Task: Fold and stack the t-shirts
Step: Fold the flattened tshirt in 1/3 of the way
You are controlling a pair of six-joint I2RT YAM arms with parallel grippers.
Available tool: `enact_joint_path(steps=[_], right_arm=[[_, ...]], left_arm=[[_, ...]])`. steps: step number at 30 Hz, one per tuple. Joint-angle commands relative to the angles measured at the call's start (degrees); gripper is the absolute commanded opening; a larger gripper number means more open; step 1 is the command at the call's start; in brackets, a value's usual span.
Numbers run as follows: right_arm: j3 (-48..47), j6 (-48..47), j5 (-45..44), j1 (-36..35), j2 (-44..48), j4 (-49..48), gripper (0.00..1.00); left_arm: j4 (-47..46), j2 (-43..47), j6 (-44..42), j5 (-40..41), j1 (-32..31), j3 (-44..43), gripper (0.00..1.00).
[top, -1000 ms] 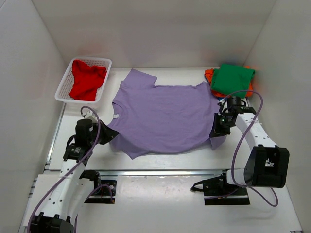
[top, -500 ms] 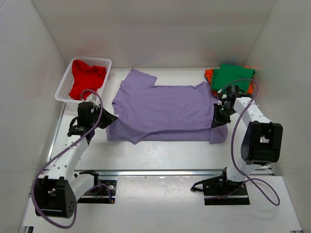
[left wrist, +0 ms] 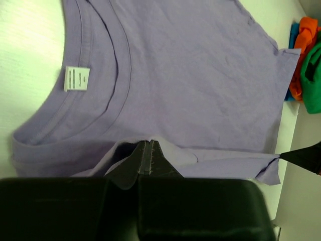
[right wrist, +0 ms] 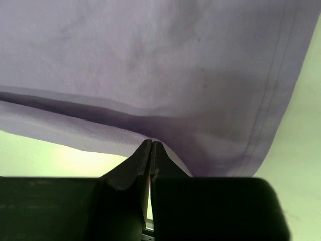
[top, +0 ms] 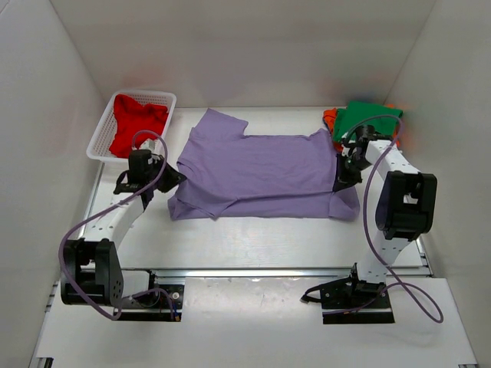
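The lavender-purple t-shirt (top: 261,172) lies across the table with its near edge folded back over itself. My left gripper (top: 170,179) is shut on the shirt's fold at the collar end; the left wrist view (left wrist: 150,141) shows the cloth pinched between the closed fingers, with the white label (left wrist: 76,79) beside it. My right gripper (top: 343,181) is shut on the shirt's hem end (right wrist: 152,142). A red t-shirt (top: 136,125) lies in the white mesh basket (top: 157,97). A folded green t-shirt (top: 367,121) lies on an orange one (top: 330,117) at the back right; blue cloth (left wrist: 292,31) shows under them.
The basket stands at the back left by the left wall. The stack of folded shirts sits at the back right corner. White walls enclose the table on three sides. A metal rail (top: 253,270) runs along the near edge.
Both grippers have moved away from me carrying the shirt's near edge, so the fold over the shirt's body has grown and the near edge now lies farther back.
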State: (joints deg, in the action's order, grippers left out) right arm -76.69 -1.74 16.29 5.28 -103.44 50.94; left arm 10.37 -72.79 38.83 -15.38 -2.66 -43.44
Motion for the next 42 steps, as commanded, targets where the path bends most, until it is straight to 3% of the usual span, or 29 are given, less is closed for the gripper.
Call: enact_joint_path(steps=[1, 8, 9, 10, 15, 22, 29, 40, 42], right_arm=[[-4.4, -0.6, -0.9, -0.2, -1.6, -0.5, 0.0], [-7.6, -1.2, -3.2, -0.4, -4.4, -2.1, 0.04], [-7.3, -1.3, -4.3, -0.9, -4.3, -2.9, 0.1], [-7.3, -1.3, -6.4, -1.4, -3.5, -3.9, 0.16], [-2.5, -1.1, -11.0, -2.2, 3.4, -7.6, 0.31], [7.9, -3.0, -8.6, -4.3, 11.9, -10.2, 0.37], [15.4, -2.6, -13.6, -11.1, 12.7, -13.7, 0.43], [18.4, 0.0, -19.7, -12.1, 9.7, -15.9, 0.37], [18.5, 0.4, -19.7, -11.8, 9.3, -16.0, 0.31]], left_arm=[[-3.5, -1.3, -0.7, 1.4, 1.2, -2.9, 0.0], [-4.1, -6.9, -1.5, 0.8, 1.3, -5.5, 0.0], [-5.4, -7.4, -1.2, 0.5, 1.9, -5.6, 0.09], [-7.0, -7.7, -0.6, 0.2, 1.8, -5.2, 0.26], [-5.5, -7.7, -0.4, -0.4, 2.6, -6.7, 0.36], [0.8, -4.4, -5.4, -0.8, -2.3, -1.7, 0.33], [0.8, -3.1, -6.6, -2.2, -3.8, 6.9, 0.28], [1.1, -0.4, -6.5, -2.2, -2.4, 8.1, 0.28], [0.5, -0.6, -6.1, -2.4, -2.8, 8.1, 0.27]])
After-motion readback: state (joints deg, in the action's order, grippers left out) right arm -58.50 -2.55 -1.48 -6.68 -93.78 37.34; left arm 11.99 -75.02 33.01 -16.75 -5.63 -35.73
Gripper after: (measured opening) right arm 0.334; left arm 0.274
